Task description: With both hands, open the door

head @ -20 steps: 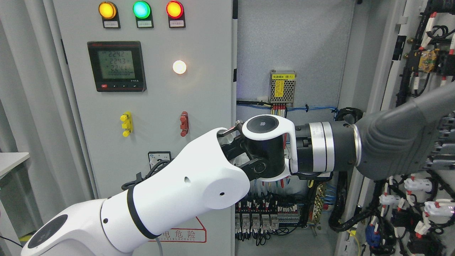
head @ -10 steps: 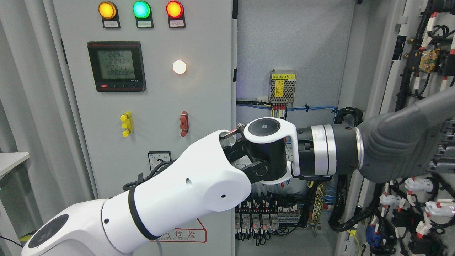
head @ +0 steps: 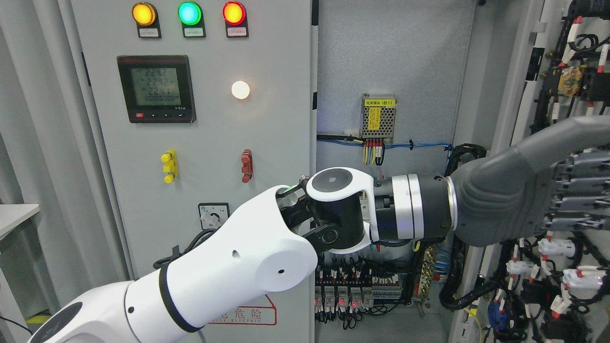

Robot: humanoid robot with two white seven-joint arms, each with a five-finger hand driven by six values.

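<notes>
The electrical cabinet's right door (head: 557, 71) stands swung open at the right, its inner side covered with wiring and components. My left arm (head: 228, 267), white, enters from the lower left and reaches across the cabinet opening. Its grey-gloved left hand (head: 579, 190) lies against the inner side of that door, fingers (head: 581, 174) stretched out flat and holding nothing. The left door (head: 205, 143) is closed and carries three lamps, a meter and switches. No right arm shows.
Inside the cabinet are a grey back panel (head: 391, 57), a small power supply (head: 379, 116) and rows of terminal blocks (head: 348, 295). A black cable bundle (head: 457, 286) hangs by the door hinge. A white table corner (head: 14, 214) sits at the left.
My left forearm and wrist have shifted left and slightly down. The hand's outstretched fingers now show at the right edge against the door.
</notes>
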